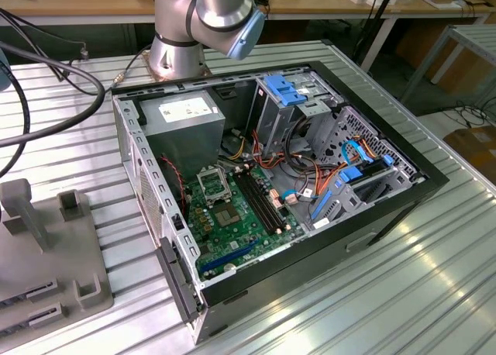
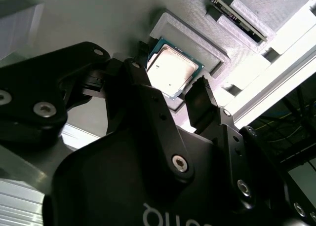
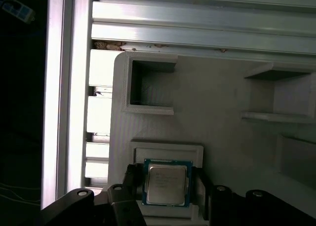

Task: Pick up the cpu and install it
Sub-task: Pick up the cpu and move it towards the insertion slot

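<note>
- The cpu lies flat, metal top up, in a raised square pocket of a grey moulded tray. The pocket is near the tray edge that runs along the aluminium table's rails.
- The gripper is down over that pocket. Its black fingers stand apart, one on each side of the chip and close to its edges. In both wrist views the chip looks seated in the pocket, not lifted, and nothing shows the pads pressing on it.
- I judge the pick-up to be at the reach-and-straddle stage: the approach is made, but no grasp or lift shows yet.
- In the exterior view the open computer case lies on its side on the slatted table, towards the table's middle.
- The motherboard faces up on the case floor.
- The silver socket frame, near the power-supply end of the board, looks hollow with no chip in it.
- The tray's end is at the table's edge on the exterior view's left, well apart from the case.
- Left to do, by my judgement: nearly everything, namely the grasp, the carry across to the case and the seating in the socket.
</note>
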Tool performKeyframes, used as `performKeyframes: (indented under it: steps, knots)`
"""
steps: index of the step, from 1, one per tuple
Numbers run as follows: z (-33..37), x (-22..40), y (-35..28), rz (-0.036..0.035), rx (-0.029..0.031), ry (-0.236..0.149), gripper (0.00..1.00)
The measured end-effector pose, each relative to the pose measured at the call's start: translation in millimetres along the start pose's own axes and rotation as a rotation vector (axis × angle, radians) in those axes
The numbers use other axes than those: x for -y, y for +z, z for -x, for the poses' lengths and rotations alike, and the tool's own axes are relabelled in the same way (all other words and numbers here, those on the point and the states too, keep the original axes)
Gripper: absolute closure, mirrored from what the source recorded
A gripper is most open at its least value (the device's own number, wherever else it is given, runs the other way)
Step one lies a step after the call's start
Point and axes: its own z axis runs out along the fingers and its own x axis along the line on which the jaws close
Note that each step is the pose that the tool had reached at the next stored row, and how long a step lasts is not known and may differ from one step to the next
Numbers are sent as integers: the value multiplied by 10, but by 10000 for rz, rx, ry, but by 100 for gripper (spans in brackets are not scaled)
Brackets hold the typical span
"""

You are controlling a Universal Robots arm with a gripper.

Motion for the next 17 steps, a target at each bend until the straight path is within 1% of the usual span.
performKeyframes:
  steps: [6,7,17]
  knots:
    - [0,0,-3,0,-1,1,44]
    - [0,0,-3,0,-1,0,51]
    - [0,0,-6,0,-1,0,51]
